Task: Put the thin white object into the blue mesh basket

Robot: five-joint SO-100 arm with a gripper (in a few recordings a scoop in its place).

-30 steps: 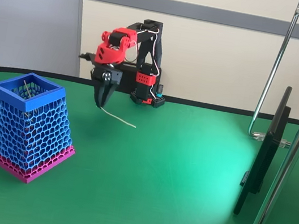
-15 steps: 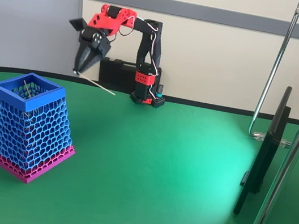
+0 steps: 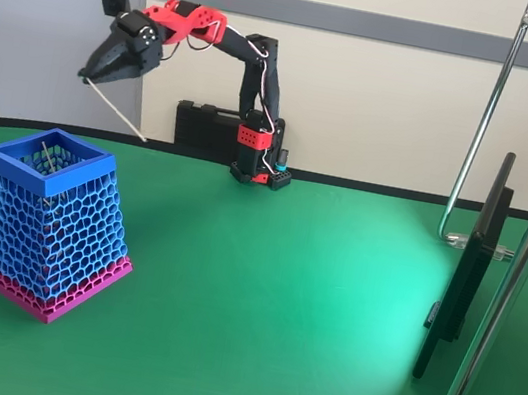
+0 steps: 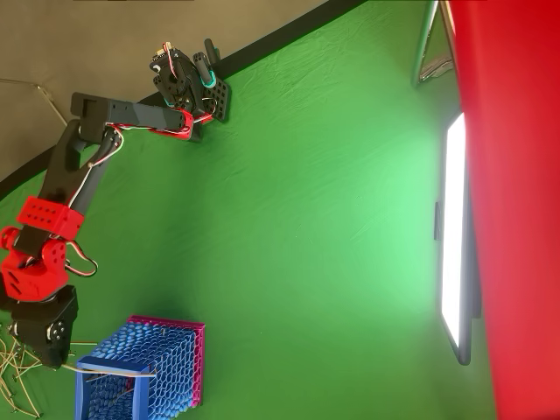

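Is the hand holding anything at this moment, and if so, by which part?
Yes: the hand is shut on the thin white object, pinching its upper end; the rest slants down freely above the blue mesh basket.

Both pictures are bright and evenly lit. In the fixed view a pale patch of glare lies on the green desk [image 3: 328,300] at right of centre, beside the dark screen [image 3: 464,272], and shadows are soft and faint. The basket [image 3: 47,222] stays sharp. In the overhead view the screen [image 4: 455,245] glows washed-out white at right, a blurred red mass [image 4: 516,175] covers the right edge, and the green looks more saturated.
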